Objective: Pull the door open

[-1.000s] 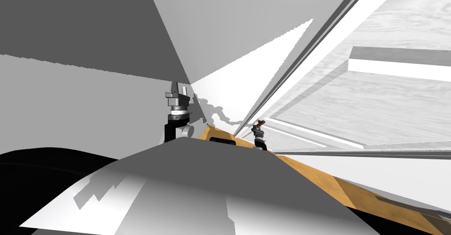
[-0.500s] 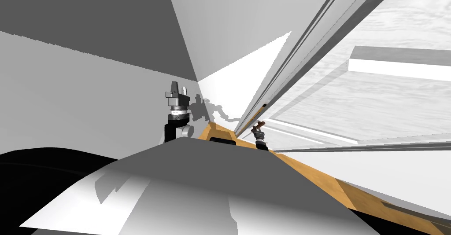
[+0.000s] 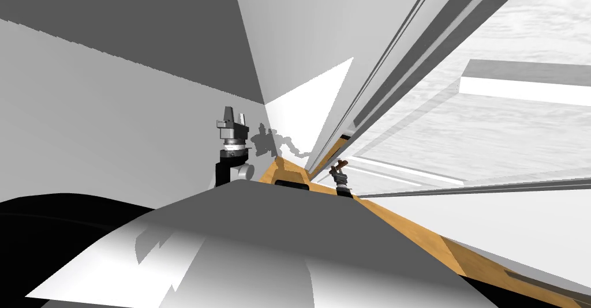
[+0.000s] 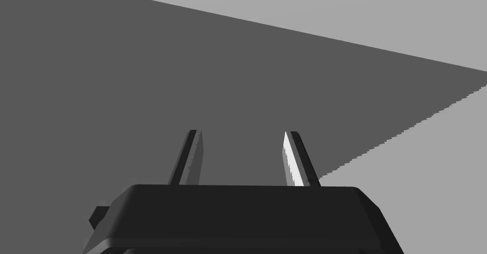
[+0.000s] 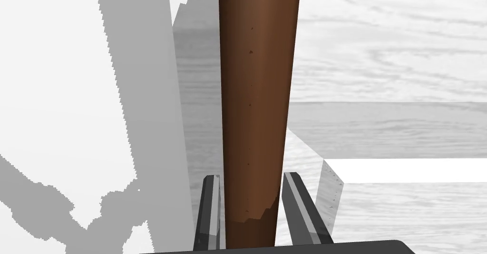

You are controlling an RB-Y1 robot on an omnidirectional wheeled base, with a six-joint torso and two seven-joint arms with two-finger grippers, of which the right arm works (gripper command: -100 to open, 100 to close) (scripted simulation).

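Task thing: door (image 3: 496,126), pale with a wood grain and a sunken panel, running up the right of the head view. Its near edge sits just beside the grey-striped frame (image 3: 392,74).
Handle: brown handle (image 3: 341,164), low on the door's near edge. In the right wrist view it is a thick brown bar rising straight up from between the fingers.
Right gripper: right gripper (image 3: 339,171) clenched on the handle, fingers (image 5: 209,213) pressed to its two sides, with the bar seated deep towards the body.
Left gripper: left gripper (image 3: 234,114) held upright, well apart from the door, in front of a grey wall (image 3: 115,108). Fingers are spread with nothing between them; idle.
Floor: tan floor (image 3: 404,224) strip along the foot of the door.
Step in hand: grasp made, pull under way, by my reading. A thin gap shows between the door edge and the frame, so the door looks barely ajar; how far, I cannot tell.
Progress: early. Most of the swing is left.
Next move calls for: drawing the right hand back towards the chest along the door's arc, letting the wrist turn with the handle so the fingers do not slide off.
Risk: a straight-line pull could twist the bar out of the grip. Chest is close, so room to pull looks short; the base may need to back off.
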